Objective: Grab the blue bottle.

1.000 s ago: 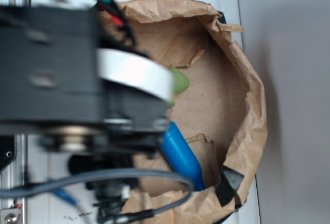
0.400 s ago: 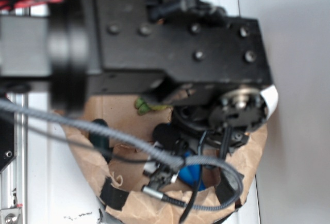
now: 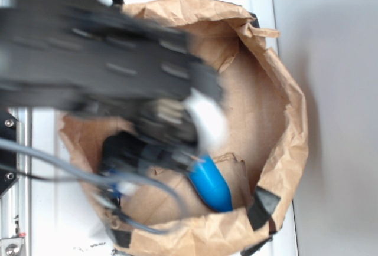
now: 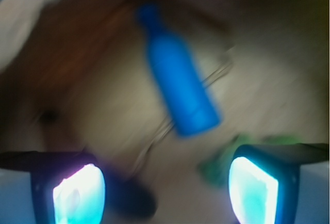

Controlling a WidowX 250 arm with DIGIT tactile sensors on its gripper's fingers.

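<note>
The gripper (image 4: pixel 166 185) hung spread, short of the blue bottle (image 4: pixel 178 84); closing there risked catching nothing.

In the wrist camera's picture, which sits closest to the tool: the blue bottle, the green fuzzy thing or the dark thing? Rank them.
Measured from the open tool:
1. Dark object, lower left of the picture, blurred.
2. Green plush toy, lower right. These first two are too close to call.
3. Blue bottle, clearly farthest, lying mid-picture.
</note>
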